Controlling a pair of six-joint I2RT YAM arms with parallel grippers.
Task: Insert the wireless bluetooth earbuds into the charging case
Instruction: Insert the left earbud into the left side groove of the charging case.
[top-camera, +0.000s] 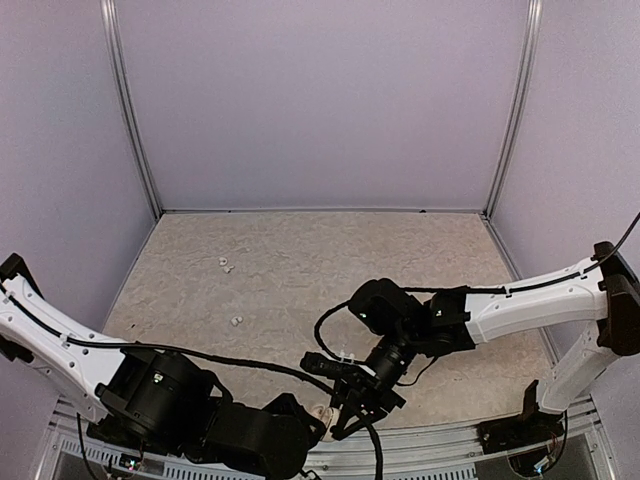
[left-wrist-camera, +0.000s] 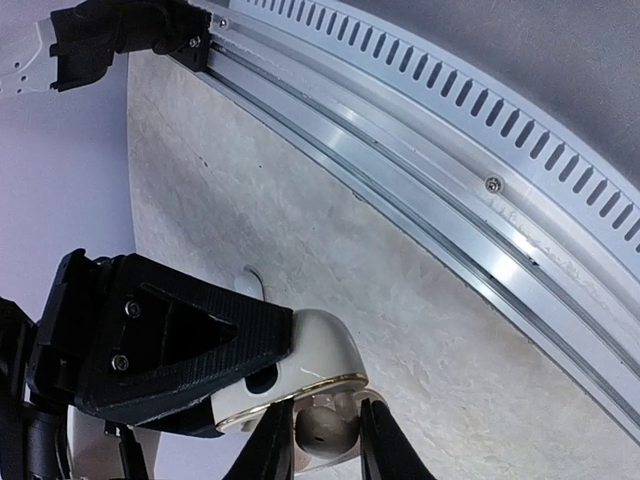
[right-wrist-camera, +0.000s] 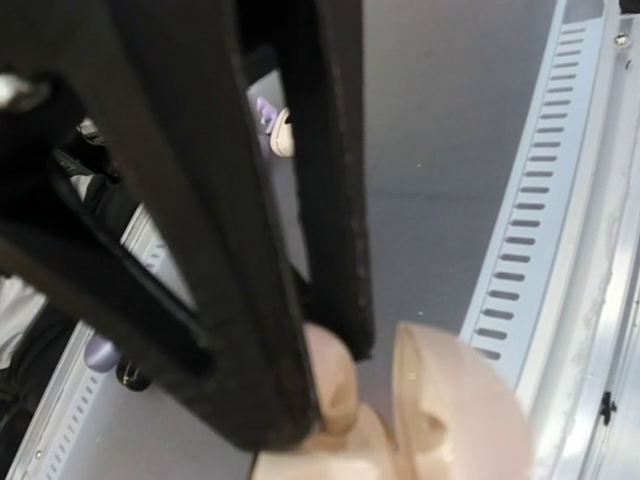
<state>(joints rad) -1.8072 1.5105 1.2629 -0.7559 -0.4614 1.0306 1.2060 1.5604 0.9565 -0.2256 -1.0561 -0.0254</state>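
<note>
Holding the small roundish white plastic clamshell charging case open at the near edge of the surface | right fingers pinched shut on one half | left fingers flank the other half, grip unclear | tiny whitish bead-like earbuds lie loose far left, well apart from all fingers | progress: none inserted yet.

You're working in a lab robot cell: plain lilac panels in aluminium posts enclose your speckled tabletop.
</note>
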